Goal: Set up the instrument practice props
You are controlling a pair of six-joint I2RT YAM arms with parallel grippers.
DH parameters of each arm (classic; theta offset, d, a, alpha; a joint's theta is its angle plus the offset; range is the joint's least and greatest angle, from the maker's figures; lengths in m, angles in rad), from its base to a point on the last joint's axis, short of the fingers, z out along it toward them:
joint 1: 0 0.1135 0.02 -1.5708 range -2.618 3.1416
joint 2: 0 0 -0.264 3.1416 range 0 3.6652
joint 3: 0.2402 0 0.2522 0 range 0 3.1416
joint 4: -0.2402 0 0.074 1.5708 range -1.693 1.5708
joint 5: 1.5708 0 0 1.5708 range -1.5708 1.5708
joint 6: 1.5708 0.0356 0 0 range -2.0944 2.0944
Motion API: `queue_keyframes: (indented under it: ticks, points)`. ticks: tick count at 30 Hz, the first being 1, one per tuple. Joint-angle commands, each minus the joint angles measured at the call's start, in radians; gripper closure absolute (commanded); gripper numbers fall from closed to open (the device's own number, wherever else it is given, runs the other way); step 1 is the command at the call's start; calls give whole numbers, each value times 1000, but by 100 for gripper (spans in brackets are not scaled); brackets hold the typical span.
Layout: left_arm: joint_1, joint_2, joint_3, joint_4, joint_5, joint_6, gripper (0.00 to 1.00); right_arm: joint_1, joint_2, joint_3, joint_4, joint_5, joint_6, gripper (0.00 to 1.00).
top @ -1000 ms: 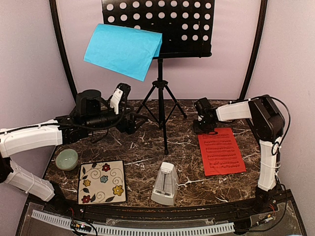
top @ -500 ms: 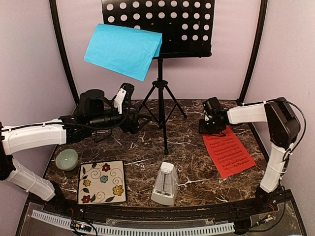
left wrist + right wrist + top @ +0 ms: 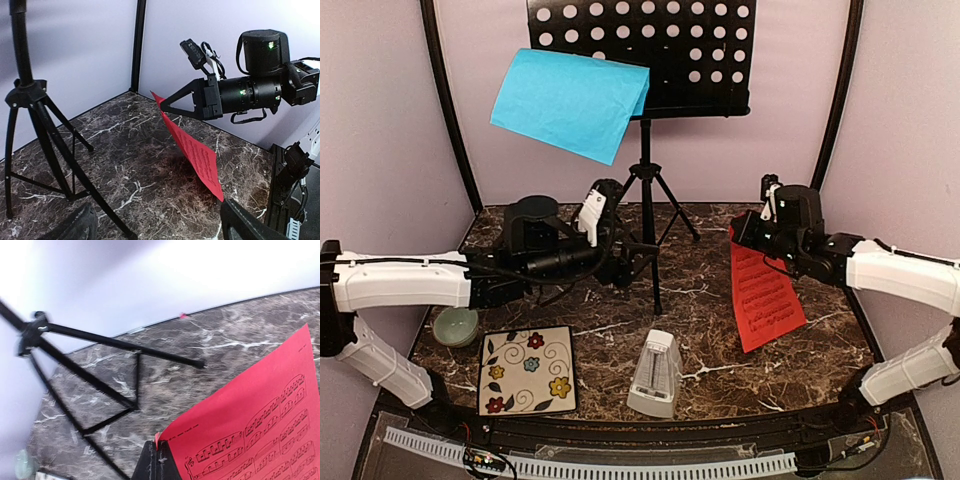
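Standing upright on the dark marbled desk (image 3: 700, 330), the small white pyramid-shaped metronome (image 3: 656, 374) sits nearer the arm bases than either end effector, roughly between the two. To its left, on the near side of the left end effector (image 3: 628, 258), a square flower-patterned tile (image 3: 527, 369) lies flat. Just beyond the tile's left corner is a pale green bowl (image 3: 455, 324), open side up; only its own glaze can be made out inside.

The left end effector is released. In its wrist view the fingers (image 3: 250, 225) are spread wide with nothing held between them. It hovers well above the desk, close to the left of the black music stand (image 3: 645, 180) where the tripod legs splay onto the desk.

The right end effector (image 3: 738, 232) is clenched on the top corner of the red music sheet (image 3: 765, 295), a bright red page printed with black staves. The sheet hangs from that grip at a slant, its far corner down towards the desk. Whether that corner touches cannot be told.

Beyond and above both end effectors, the stand's perforated panel (image 3: 660, 50), black with rows of round holes, is at the top of its pole. The plain-looking blue music sheet (image 3: 570, 100) rests tilted on the panel's left part. Its lower left corner hangs past the panel's edge, high above the left end effector.
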Motion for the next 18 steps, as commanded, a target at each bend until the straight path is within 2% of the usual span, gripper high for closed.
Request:
queue_keyframes:
  ticks: [1, 5, 11, 18]
  points:
    - [-61, 68, 57, 69, -29, 13, 10, 91, -102, -52, 155, 142, 57, 100]
    - [-107, 166, 131, 70, -64, 35, 4, 172, -199, -96, 266, 237, 40, 100]
    - [-135, 265, 236, 90, -159, 49, 4, 259, -271, -113, 390, 293, -7, 100]
    - [-137, 378, 385, 42, -123, 126, 5, 412, -317, -121, 487, 441, -141, 100]
